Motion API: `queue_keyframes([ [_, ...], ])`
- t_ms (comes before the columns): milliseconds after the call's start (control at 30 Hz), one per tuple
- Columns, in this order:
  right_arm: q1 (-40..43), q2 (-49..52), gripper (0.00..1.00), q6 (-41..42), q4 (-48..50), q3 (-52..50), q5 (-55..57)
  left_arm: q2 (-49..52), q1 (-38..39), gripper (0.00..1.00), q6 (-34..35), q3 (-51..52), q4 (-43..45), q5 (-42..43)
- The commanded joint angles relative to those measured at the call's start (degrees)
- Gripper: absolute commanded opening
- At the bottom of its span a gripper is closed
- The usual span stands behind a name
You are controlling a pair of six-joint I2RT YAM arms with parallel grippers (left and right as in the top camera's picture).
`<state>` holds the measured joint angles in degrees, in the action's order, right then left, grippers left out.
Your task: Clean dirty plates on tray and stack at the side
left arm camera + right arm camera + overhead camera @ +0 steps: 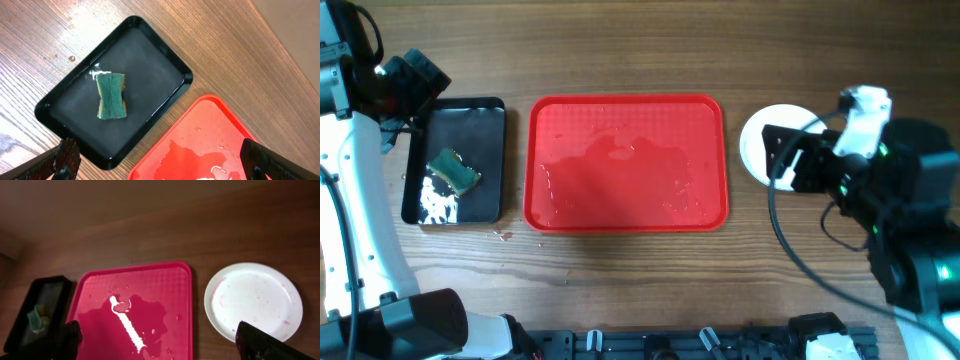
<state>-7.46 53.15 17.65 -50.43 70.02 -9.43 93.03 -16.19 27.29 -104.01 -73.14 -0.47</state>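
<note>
The red tray (625,165) lies mid-table, wet with a water film and with nothing on it; it also shows in the left wrist view (210,145) and the right wrist view (135,305). A white plate (758,140) with faint pink streaks (252,300) sits on the table right of the tray, partly hidden by my right arm. No pale blue plate is in view. My right gripper (790,160) (165,347) is open and empty above the tray's right edge and the plate. My left gripper (415,80) (165,170) is open and empty, high over the black tray.
A smaller black tray (460,160) (145,65) lies left of the red tray. It holds a green and yellow sponge (455,172) (111,96) and a little water (438,205). Water drops mark the wood near it (502,236).
</note>
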Motion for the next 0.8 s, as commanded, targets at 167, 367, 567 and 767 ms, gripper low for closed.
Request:
queue_keyframes([
  [167, -0.2, -1.9, 1.0, -1.2, -6.6, 0.9, -0.2, 0.4, 0.0, 1.0, 0.2, -0.2, 0.0, 0.7],
  [367, -0.5, -3.3, 1.0, -8.8, 1.9, -2.6, 2.1, 0.4, 0.0, 1.0, 0.2, -0.2, 0.0, 0.7],
  [567, -0.3, -22.1, 1.0, -17.7, 19.5, -22.4, 2.1, 0.4, 0.0, 1.0, 0.2, -0.2, 0.0, 0.7],
  [767, 0.8, -39.7, 1.0, -17.5, 35.9, -45.3, 0.4, 0.4, 0.0, 1.0, 0.2, -0.2, 0.0, 0.7],
])
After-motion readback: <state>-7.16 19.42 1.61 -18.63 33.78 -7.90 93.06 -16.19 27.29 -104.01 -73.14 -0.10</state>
